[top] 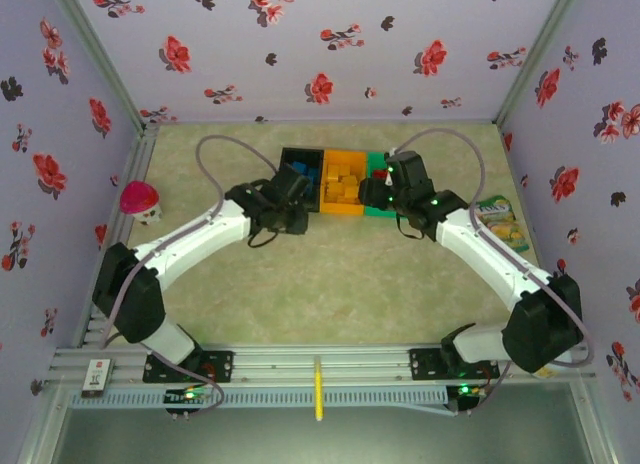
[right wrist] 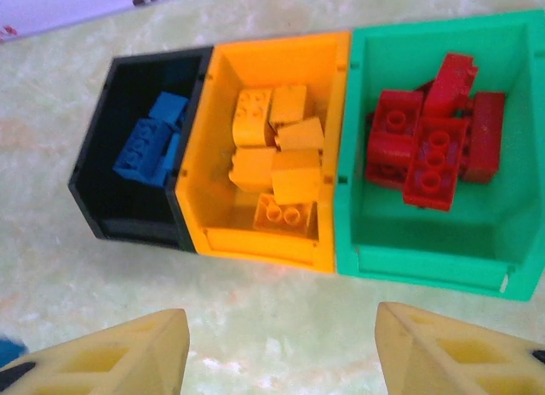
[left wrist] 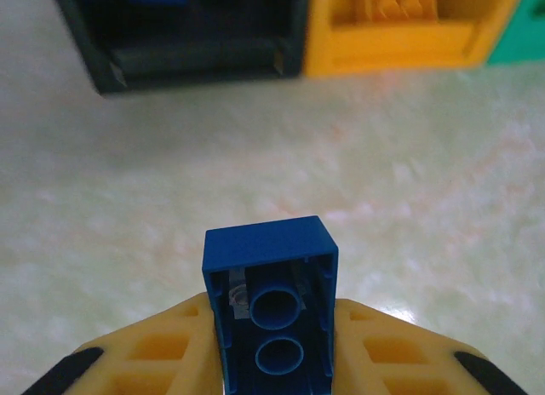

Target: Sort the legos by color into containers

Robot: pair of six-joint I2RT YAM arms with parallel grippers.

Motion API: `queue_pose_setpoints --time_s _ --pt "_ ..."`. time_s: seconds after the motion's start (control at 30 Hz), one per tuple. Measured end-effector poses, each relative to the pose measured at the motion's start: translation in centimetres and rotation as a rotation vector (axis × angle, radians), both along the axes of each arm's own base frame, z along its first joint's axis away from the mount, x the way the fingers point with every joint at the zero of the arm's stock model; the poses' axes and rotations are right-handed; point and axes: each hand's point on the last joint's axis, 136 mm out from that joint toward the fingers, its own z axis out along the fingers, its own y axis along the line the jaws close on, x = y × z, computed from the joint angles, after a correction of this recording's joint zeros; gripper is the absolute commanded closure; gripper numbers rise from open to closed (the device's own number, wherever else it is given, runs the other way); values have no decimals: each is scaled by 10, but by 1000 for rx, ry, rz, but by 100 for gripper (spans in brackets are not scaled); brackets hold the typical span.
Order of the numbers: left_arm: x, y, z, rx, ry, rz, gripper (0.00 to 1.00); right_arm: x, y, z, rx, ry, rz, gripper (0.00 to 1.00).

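The left gripper [left wrist: 271,365] is clenched on a blue brick [left wrist: 269,271], which sticks out ahead of the fingers with its hollow underside turned up toward the wrist camera. The black bin [left wrist: 196,59] lies ahead and slightly to its left. The orange bin [left wrist: 392,50] is ahead to its right, and the green bin [left wrist: 521,42] is farther right again. The right gripper [right wrist: 281,348] hangs released and empty, short of the orange and green bins. Ahead of it the bins hold blue bricks [right wrist: 149,144], yellow bricks [right wrist: 277,157] and red bricks [right wrist: 426,152], each colour apart.

The likeliest slip is at the black bin's near wall. The fingers seem to pinch only the brick's rear part, so a knock on that rim could twist it loose. The wall shared with the orange bin sits almost straight ahead of the left gripper (an awkward line), so a release off to the right could put blue among yellow. A release too soon would leave the brick on the table [left wrist: 383,174]. In the overhead view the two wrists are near each other by the row, and a swing to the right risks contact.

Ahead of the left gripper the table is bare up to the bin, and the room to its left looks free.
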Motion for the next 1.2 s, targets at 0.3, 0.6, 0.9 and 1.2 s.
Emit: queue_pose_setpoints --time_s 0.3,0.6,0.9,1.2 --pt "94 10 31 34 -110 15 70 -38 -12 -41 -26 103 28 41" --pt "158 -1 7 75 -113 -25 71 -51 -13 -53 -12 137 30 41" --pt "194 -19 -10 72 -124 -61 23 -55 -11 -53 -10 137 42 40" --pt "188 -15 -11 75 -118 -60 22 -57 -10 -53 -9 134 45 40"
